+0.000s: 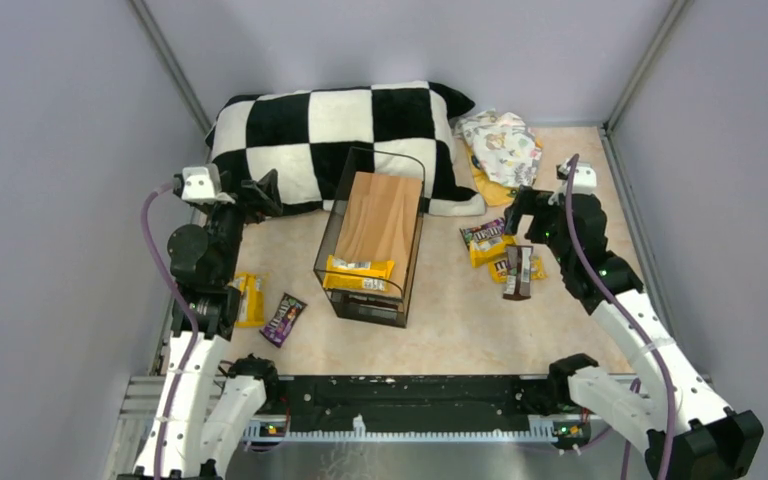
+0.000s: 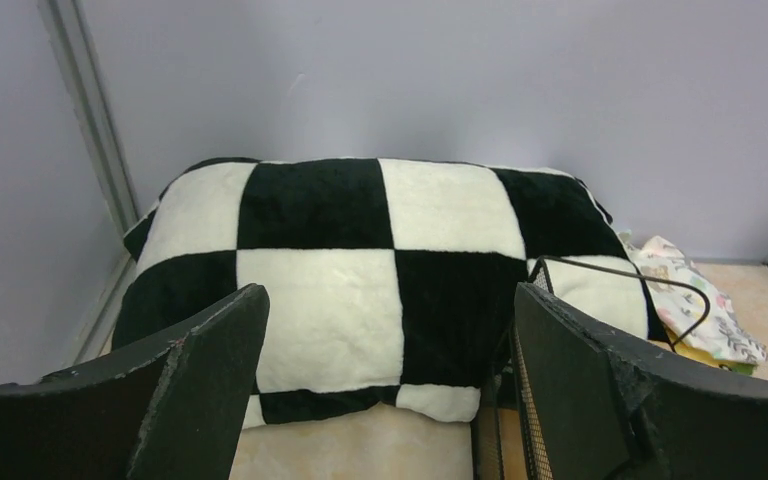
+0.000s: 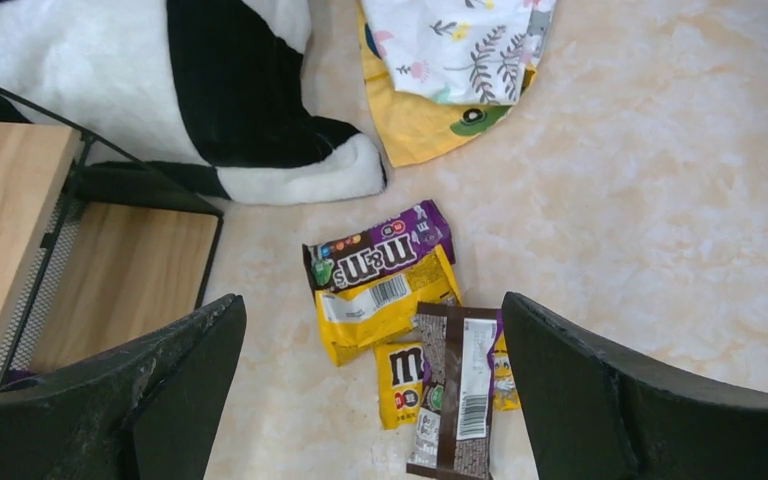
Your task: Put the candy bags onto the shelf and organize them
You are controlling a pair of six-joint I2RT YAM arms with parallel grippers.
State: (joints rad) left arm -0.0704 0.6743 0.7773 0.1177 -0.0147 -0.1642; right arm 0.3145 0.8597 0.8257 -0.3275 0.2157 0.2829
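Observation:
The shelf point(image 1: 338, 262), a black wire rack with a wooden top board point(image 1: 385, 212), stands mid-table. One yellow candy bag point(image 1: 360, 272) lies on its near end. A yellow bag point(image 1: 250, 298) and a purple bag point(image 1: 283, 318) lie at the left. A pile lies at the right: purple bag point(image 3: 380, 250), yellow bag point(image 3: 380, 305), brown bag point(image 3: 455, 400), small yellow bag point(image 3: 400, 385). My right gripper point(image 3: 372, 340) is open and empty above this pile point(image 1: 500, 255). My left gripper point(image 2: 390, 330) is open and empty, facing the pillow beside the shelf's far left corner point(image 2: 535, 400).
A big checkered pillow point(image 1: 345, 125) lies behind the shelf against the back wall, also in the left wrist view point(image 2: 360, 270). A white cartoon-print cloth with yellow edge point(image 1: 500, 150) lies at the back right. Grey walls close in three sides.

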